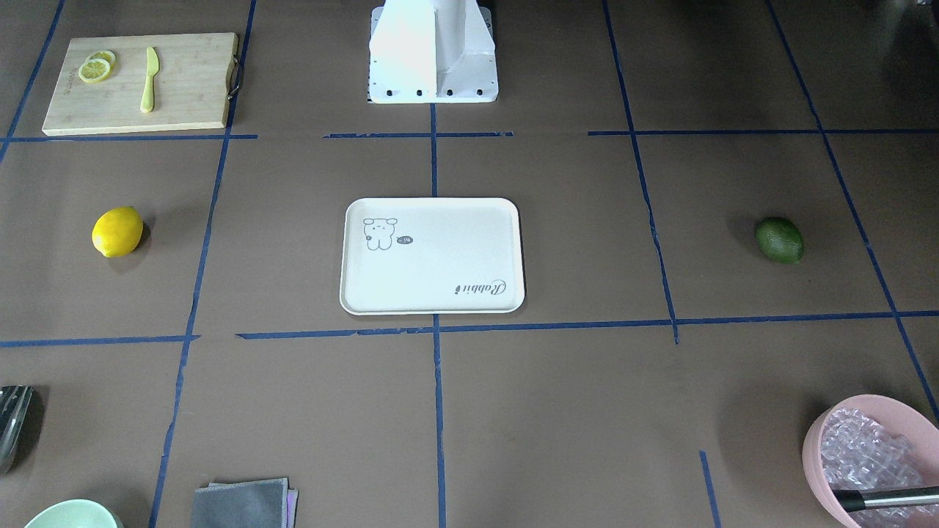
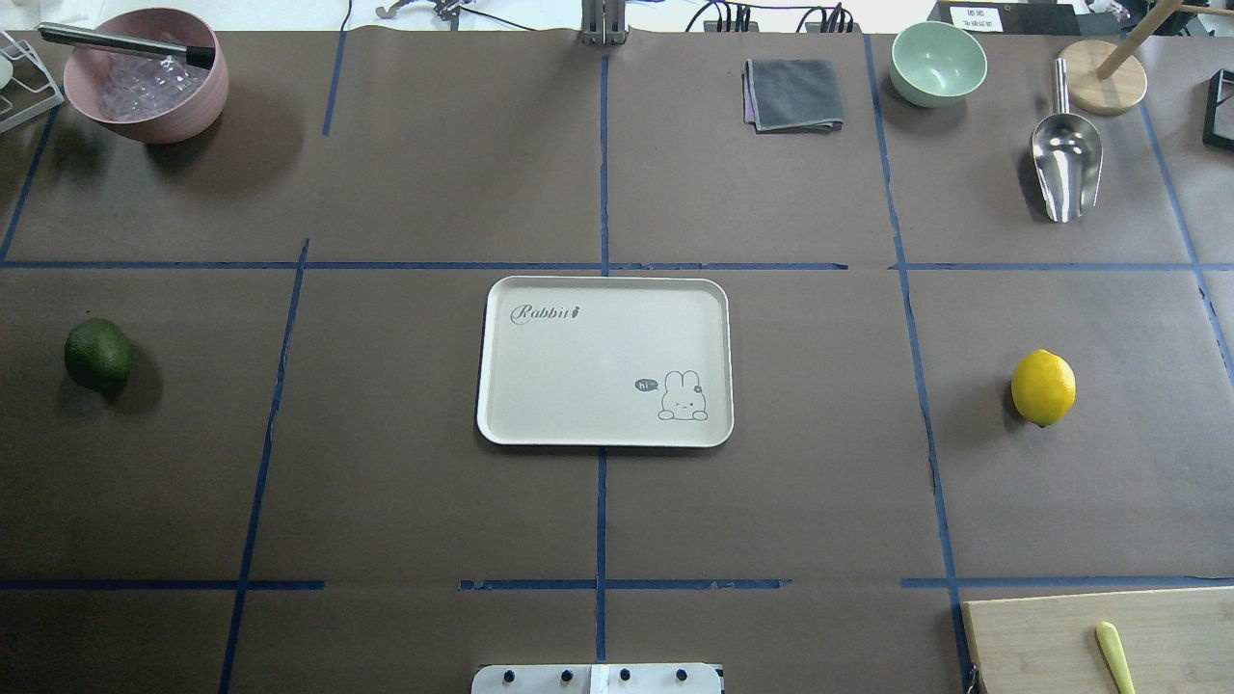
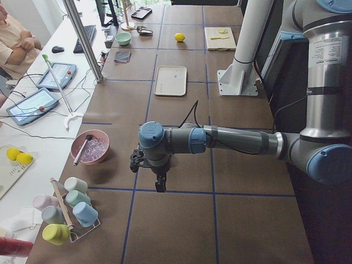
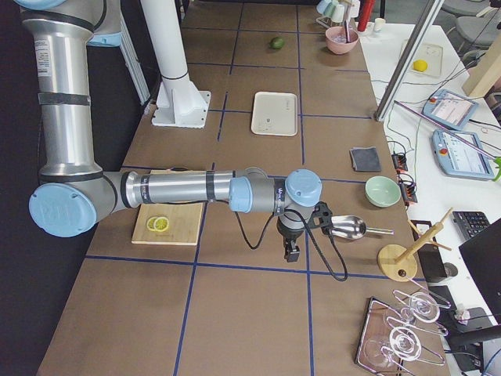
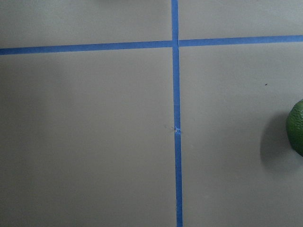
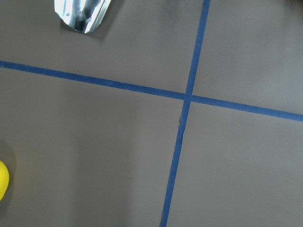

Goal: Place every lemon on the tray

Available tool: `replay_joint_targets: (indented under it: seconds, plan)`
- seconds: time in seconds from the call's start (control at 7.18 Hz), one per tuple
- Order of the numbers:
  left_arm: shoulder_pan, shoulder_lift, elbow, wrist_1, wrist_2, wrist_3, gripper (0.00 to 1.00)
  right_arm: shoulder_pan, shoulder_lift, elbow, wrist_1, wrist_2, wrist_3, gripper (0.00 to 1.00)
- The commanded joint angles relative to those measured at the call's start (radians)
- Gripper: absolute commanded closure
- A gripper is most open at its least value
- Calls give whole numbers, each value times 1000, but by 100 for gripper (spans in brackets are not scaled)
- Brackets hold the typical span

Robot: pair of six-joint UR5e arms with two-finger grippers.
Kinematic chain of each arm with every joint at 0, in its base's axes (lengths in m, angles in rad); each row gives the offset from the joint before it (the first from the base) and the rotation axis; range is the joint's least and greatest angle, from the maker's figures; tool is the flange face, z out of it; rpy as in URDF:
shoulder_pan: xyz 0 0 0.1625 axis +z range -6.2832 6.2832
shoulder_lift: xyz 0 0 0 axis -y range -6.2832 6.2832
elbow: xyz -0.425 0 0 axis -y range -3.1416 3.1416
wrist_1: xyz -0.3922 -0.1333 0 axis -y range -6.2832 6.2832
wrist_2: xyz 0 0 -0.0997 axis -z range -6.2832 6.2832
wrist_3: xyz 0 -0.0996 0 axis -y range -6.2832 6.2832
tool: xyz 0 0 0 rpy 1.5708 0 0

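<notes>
The yellow lemon [image 1: 117,232] lies on the table on the robot's right side [image 2: 1043,387]; its edge shows in the right wrist view [image 6: 2,179]. The dark green lemon [image 1: 780,239] lies on the robot's left side [image 2: 98,355]; its edge shows in the left wrist view [image 5: 296,127]. The cream tray [image 1: 440,257] sits empty in the middle [image 2: 578,366]. My left gripper [image 3: 160,184] hangs above the table near the green lemon's area. My right gripper [image 4: 291,252] hangs near the scoop. Neither holds anything that I can see, and I cannot tell whether they are open or shut.
A wooden cutting board [image 1: 183,88] with lemon slices [image 1: 95,68] and a yellow knife [image 1: 150,81] lies near the robot's right. A pink bowl [image 2: 145,82], grey cloth [image 2: 792,93], green bowl [image 2: 938,63] and metal scoop [image 2: 1065,159] line the far edge.
</notes>
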Motion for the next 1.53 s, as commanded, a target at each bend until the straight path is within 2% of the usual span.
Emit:
replay_joint_targets:
  seconds: [0.0, 0.7, 0.97, 1.11, 1.25, 1.39]
  plan:
    - [0, 10, 4, -14, 3, 5, 0, -2, 1, 0, 1, 0, 0, 0]
    - [2, 8, -25, 15, 5, -6, 0, -2, 0, -7, 1, 3, -2, 0]
    - [2, 10, -32, 13, 3, -9, 0, -5, -11, 6, 5, 101, -3, 0]
    - [3, 11, -29, 13, 2, -8, 0, -17, -39, 57, 15, 127, 61, 0]
    - [3, 13, -31, 15, 3, -6, 0, -106, -74, 166, 34, 114, 283, 0]
    - [3, 17, -28, 8, 2, -6, 0, -177, -106, 213, 110, 103, 477, 0]
